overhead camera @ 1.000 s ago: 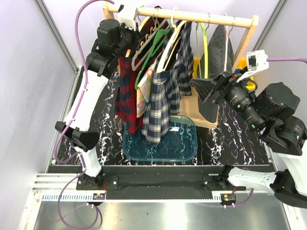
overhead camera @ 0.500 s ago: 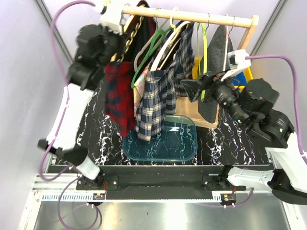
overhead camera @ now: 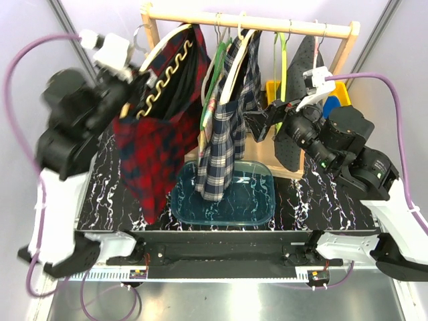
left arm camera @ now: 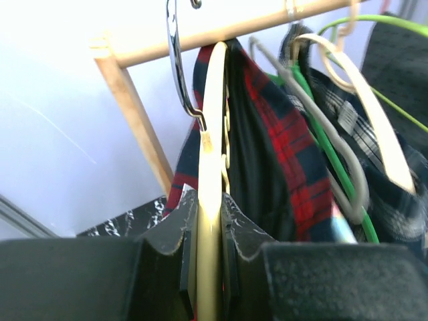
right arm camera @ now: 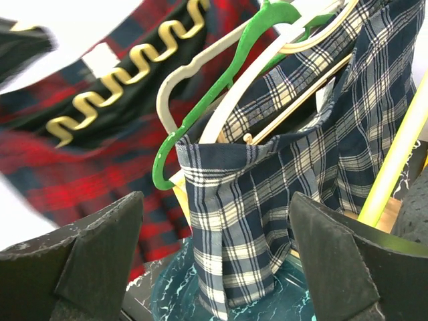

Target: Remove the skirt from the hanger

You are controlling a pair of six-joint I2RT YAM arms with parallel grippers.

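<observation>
Over the marbled table (overhead camera: 321,194), my left pincer (left arm camera: 207,224) is clamped on the cream hanger (left arm camera: 214,120). The red skirt (overhead camera: 144,154) drapes below it to my left, nearer that arm than my right pincer (right arm camera: 214,257), which is spread apart.

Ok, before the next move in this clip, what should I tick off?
1. Left gripper shut on the cream hanger: ok.
2. Hanger's metal hook clear of the wooden rail: cannot tell.
3. Red plaid skirt off the hanger: not ok, it hangs from it.
4. Right gripper open and empty: ok.
5. Right gripper lined up on the red plaid skirt: not ok, it faces the blue plaid skirt.
</observation>
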